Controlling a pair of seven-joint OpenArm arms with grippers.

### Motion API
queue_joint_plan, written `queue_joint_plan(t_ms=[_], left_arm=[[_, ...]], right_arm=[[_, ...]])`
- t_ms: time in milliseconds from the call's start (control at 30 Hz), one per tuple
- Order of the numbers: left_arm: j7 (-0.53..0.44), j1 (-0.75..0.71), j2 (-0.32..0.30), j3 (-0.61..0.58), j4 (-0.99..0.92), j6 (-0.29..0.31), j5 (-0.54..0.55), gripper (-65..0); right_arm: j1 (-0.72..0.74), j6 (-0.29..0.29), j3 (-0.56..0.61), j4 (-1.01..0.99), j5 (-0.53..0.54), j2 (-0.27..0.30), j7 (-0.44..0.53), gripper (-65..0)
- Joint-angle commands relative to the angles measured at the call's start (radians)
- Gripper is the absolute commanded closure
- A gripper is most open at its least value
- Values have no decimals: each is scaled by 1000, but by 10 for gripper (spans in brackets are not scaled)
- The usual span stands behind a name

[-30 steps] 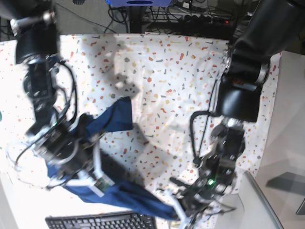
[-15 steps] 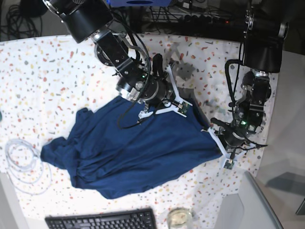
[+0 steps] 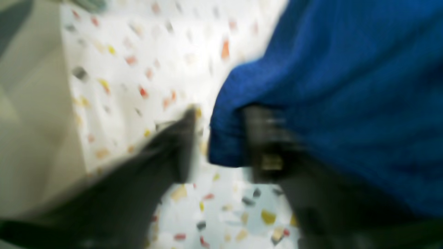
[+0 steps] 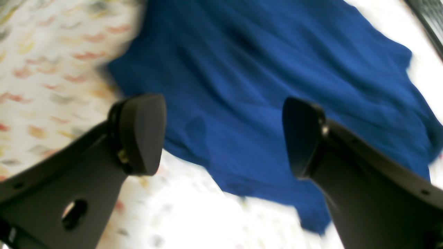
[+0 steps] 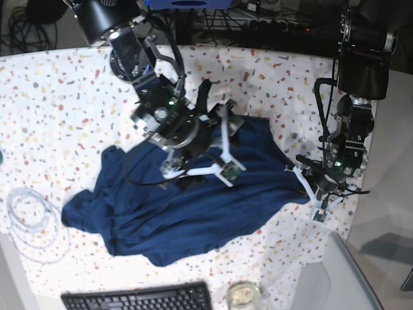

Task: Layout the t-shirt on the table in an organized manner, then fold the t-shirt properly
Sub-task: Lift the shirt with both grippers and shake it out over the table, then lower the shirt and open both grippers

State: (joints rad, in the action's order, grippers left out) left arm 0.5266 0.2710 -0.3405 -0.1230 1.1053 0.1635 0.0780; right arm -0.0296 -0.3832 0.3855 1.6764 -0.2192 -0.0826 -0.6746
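**Both grippers letting go: spread before you fold**

You are looking at the t-shirt (image 5: 193, 200) lying rumpled across the middle of the table (image 5: 51, 97), bunched and far from flat. Your right gripper (image 4: 221, 135) is hanging above the cloth with its jaws wide apart and nothing between them; the shirt's upper edge is running just beneath and beyond its fingertips. Your left gripper (image 3: 218, 145) is sitting at the shirt's corner with its two fingers apart. One finger is over bare table, the other is lying against or under the blue fold, and the blur is hiding whether it is pinching any cloth, so I cannot tell.

I judge that you are in the laying-out stage, choosing fresh grips. To do it well, be taking opposite edges of the shirt, one per gripper, and drawing them away from each other low over the table, so the bunched side beyond the right gripper is pulled smooth rather than dragged into a heap.

The base view is giving you the whole outline of the garment and both arms, plus a keyboard (image 5: 135, 298) and a coiled white cable (image 5: 29, 223) near the table's edge. The wrist views are missing all that, yet they alone are showing the gap between each pair of fingers.
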Motion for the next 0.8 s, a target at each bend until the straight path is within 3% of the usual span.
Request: queue_joint_plan(t_ms=[0, 100, 267, 367, 433, 467, 633, 667, 767], left_arm=[[-18, 20, -15, 7, 20, -5, -1, -433], [-20, 21, -27, 7, 22, -5, 7, -632], [-18, -63, -10, 90, 147, -2, 9, -650], [-15, -178, 62, 196, 330, 0, 9, -650], [-12, -253, 119, 231, 444, 1, 9, -574], [-13, -295, 148, 233, 491, 1, 7, -505], [-16, -391, 234, 158, 566, 1, 7, -59], [-18, -399, 246, 138, 563, 1, 7, 0], [-18, -404, 269, 102, 517, 0, 3, 0]], right_arm=[[-3, 10, -52, 34, -3, -12, 11, -485], [-26, 10, -196, 46, -3, -13, 11, -465], [-51, 10, -420, 34, -1, -13, 13, -459], [-54, 8, -520, 32, -1, -13, 13, -459], [-57, 8, -563, 32, -1, -13, 13, -459], [-60, 7, -578, 28, -1, -13, 13, -459], [-59, 3, -623, -54, 1, -10, 13, -459], [-59, 2, -632, -71, 1, -12, 16, -459], [-62, 2, -632, -108, 1, -13, 65, -459]])
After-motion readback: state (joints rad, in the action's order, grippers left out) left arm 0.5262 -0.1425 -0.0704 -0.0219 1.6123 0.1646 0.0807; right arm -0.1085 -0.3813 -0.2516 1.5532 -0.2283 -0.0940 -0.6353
